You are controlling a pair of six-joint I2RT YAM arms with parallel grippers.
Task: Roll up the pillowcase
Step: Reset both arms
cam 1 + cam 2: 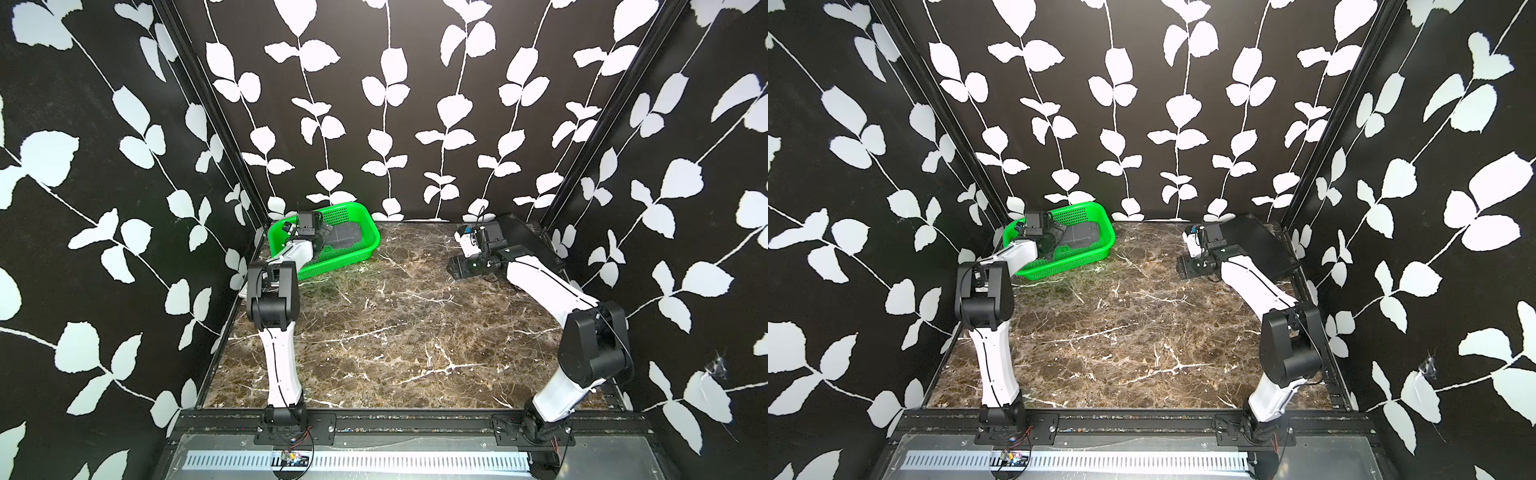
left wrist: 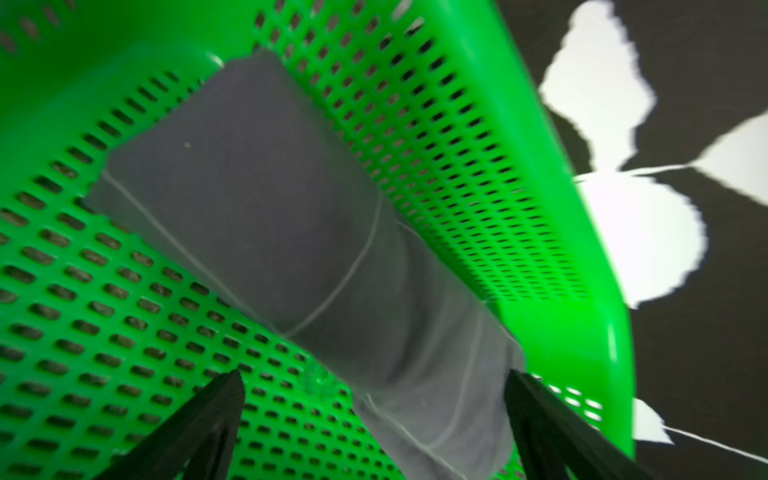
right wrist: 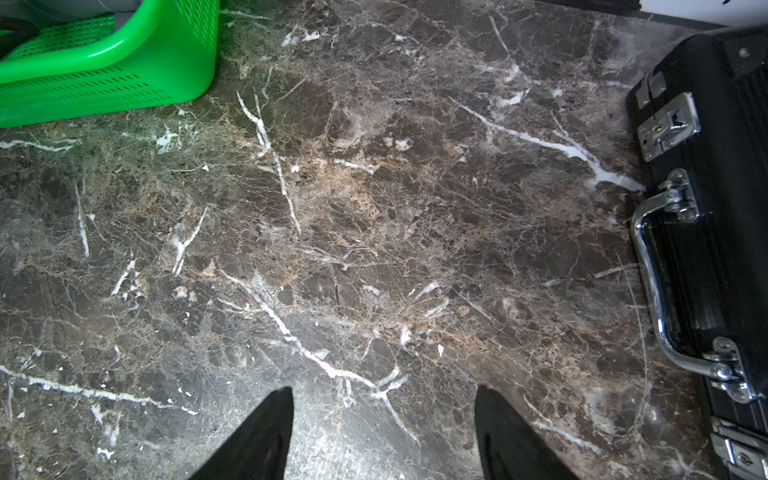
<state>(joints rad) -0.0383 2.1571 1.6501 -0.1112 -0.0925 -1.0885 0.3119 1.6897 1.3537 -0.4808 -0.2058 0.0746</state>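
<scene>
In both top views the dark charcoal-grey cloth pillowcase with thin white grid lines (image 1: 348, 237) lies rolled inside the bright green perforated plastic basket (image 1: 332, 262) at the far left corner of the brown marble-patterned table (image 1: 415, 332). My left gripper (image 1: 323, 237) hangs over it, but there its fingers melt into the dark cloth and I cannot read them. In the left wrist view the gripper (image 2: 374, 374) stands wide open, holding nothing. Its black fingers (image 2: 216, 407) straddle the near end of the roll (image 2: 291, 216), which leans along the basket wall (image 2: 478, 166). Nothing clamps the roll, so I judge it could slacken. A finger close to the cloth might also snag it as I lift away and pull a layer open, or catch the wall and tip the basket. This view is blurred, the roll's near end is cut off, and I cannot tell whether the loose edge is tucked under. In the right wrist view my right gripper (image 3: 384, 392) is open and empty over bare table, beside a black rigid case with chrome handle (image 3: 723, 249), itself cut off at the frame edge
</scene>
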